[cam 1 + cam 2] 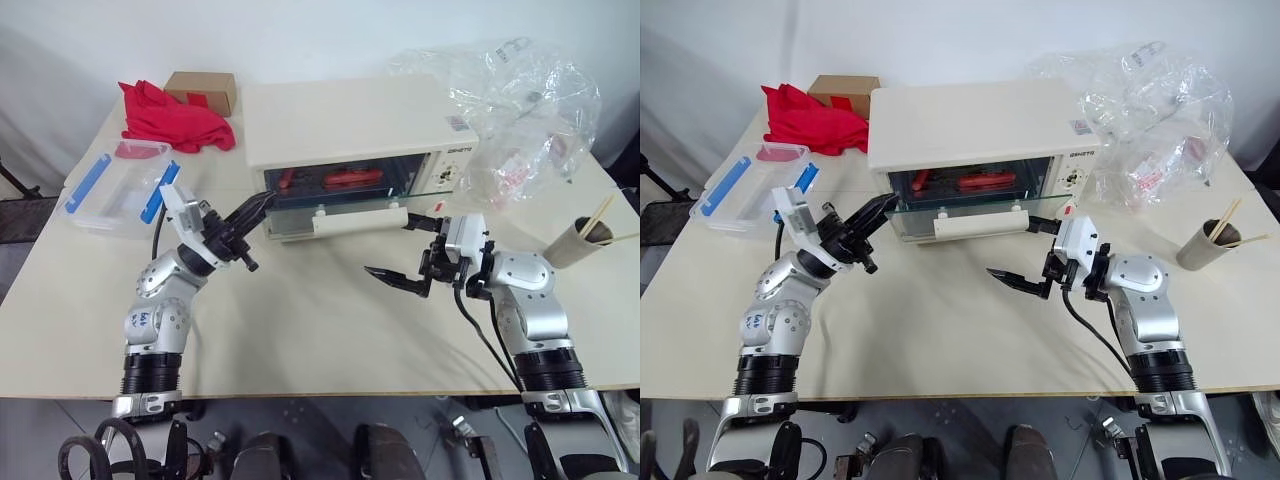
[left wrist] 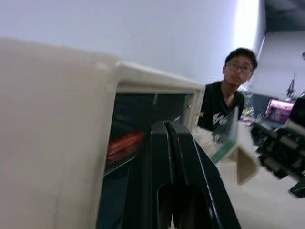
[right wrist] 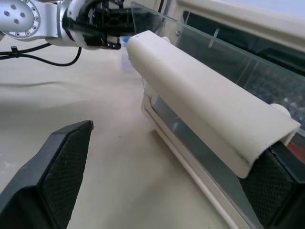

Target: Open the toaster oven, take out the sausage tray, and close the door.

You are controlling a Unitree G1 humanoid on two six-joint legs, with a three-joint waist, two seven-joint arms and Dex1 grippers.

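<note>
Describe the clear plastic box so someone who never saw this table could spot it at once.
Start at the toaster oven at the back of the table. On the robot's left of it, past the red cloth, near the table's edge lies the plastic box. It is see-through, with blue clips along its sides.

My work surface, a broad cream-coloured rectangular table (image 1: 330, 330), stands against a plain white wall (image 1: 300, 40) under even light; dark grey floor (image 1: 30, 235) shows at far left beyond the table's edge.
</note>
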